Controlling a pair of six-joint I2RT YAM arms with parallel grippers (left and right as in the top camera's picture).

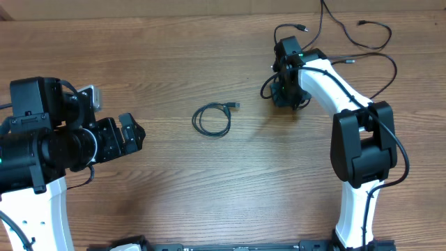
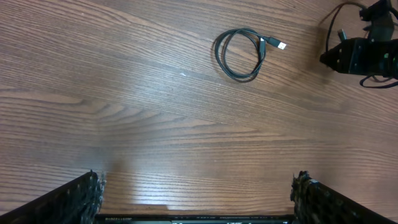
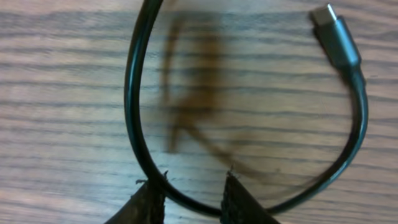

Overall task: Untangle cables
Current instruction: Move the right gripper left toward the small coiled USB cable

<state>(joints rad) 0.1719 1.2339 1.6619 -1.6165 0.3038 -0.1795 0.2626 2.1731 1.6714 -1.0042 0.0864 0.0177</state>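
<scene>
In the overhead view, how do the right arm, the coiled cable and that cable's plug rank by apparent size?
Largest: right arm.
Then: coiled cable.
Smallest: plug.
The arm's nearness to the camera does not change this order.

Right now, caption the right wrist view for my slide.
Right gripper at a looped black cable on the wooden table, both fingertips on the inner side of the loop, the plug lying free.

overhead: right gripper (image 1: 285,97) fingertips hidden under its own wrist | far cable (image 1: 325,8) cut off by the top edge | right wrist: cable loop (image 3: 132,93) blurry, cut off at top and bottom | left wrist: left gripper (image 2: 198,182) fingers cut off at the bottom edge | coiled cable (image 2: 218,55) plug small but recognisable as USB-A
</scene>
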